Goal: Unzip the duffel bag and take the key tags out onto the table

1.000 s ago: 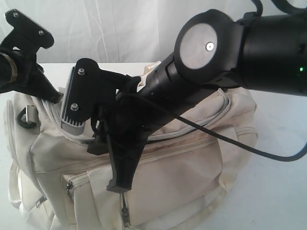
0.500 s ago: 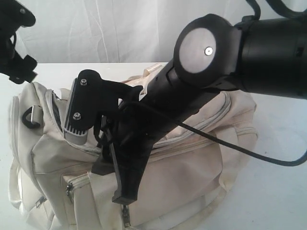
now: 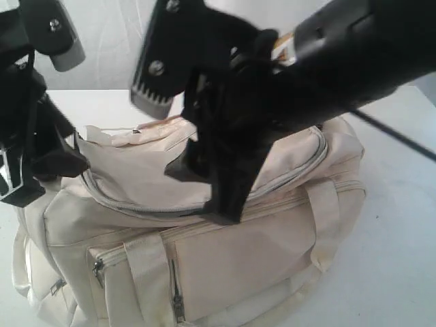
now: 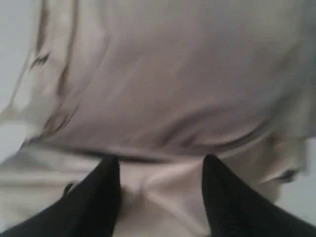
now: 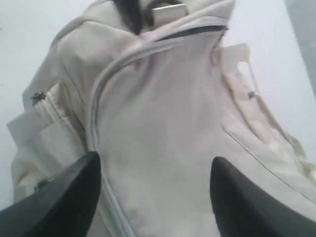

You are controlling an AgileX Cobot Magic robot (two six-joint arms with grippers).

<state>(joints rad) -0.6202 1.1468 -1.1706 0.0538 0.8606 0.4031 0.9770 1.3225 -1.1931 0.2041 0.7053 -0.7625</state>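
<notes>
The cream-white duffel bag (image 3: 238, 252) lies on the white table (image 3: 402, 259). Its top flap rests flat, edged by a curved grey zipper (image 3: 136, 208). My right gripper (image 3: 187, 153) hovers over the middle of the flap, open and holding nothing. The right wrist view shows its two black tips (image 5: 155, 165) wide apart above the bag (image 5: 173, 98), with a dark gap (image 5: 197, 30) at the flap's far edge. My left gripper (image 3: 44, 116) hangs over the bag's left end. It is open (image 4: 160, 165) above blurred fabric (image 4: 173, 74). The key tags are hidden.
A webbing handle (image 3: 146, 272) and a front pocket with a zipper pull (image 3: 99, 266) face the camera. A white curtain (image 3: 109, 61) backs the table. Bare tabletop lies to the bag's right and behind it (image 5: 29, 29).
Both grippers have opened and lifted off the bag. The left one rose first, then the right swung up. The top flap has dropped back flat.
</notes>
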